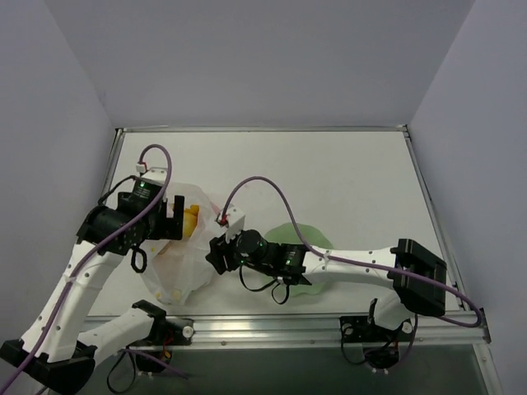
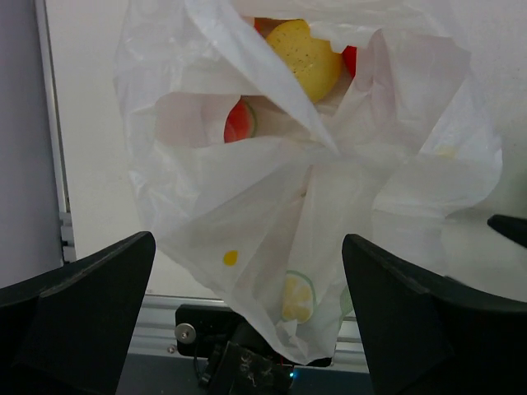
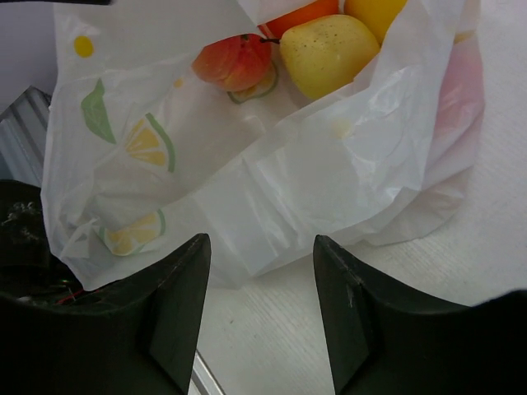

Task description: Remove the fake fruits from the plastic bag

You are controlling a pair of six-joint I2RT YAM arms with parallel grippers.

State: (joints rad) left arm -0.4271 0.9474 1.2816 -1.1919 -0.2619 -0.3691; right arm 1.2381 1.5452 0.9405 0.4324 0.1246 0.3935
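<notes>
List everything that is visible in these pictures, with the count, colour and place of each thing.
plastic bag: one, translucent white with fruit prints, on the left part of the table, between the grippers.
yellow pear: one, yellow, inside the bag's mouth.
red-pink fruit: one, red-pink, inside the bag, beside the pear.
orange fruit: one, orange, behind the pear, in the bag.
second yellow fruit: one, yellow, in the bag, cut off by the picture edge.
plate: one, pale green, on the table, partly hidden by the right arm.
table: one, white, metal-edged.
left gripper: one, black, open, facing the bag.
right gripper: one, black, partly open, at the bag's edge.
</notes>
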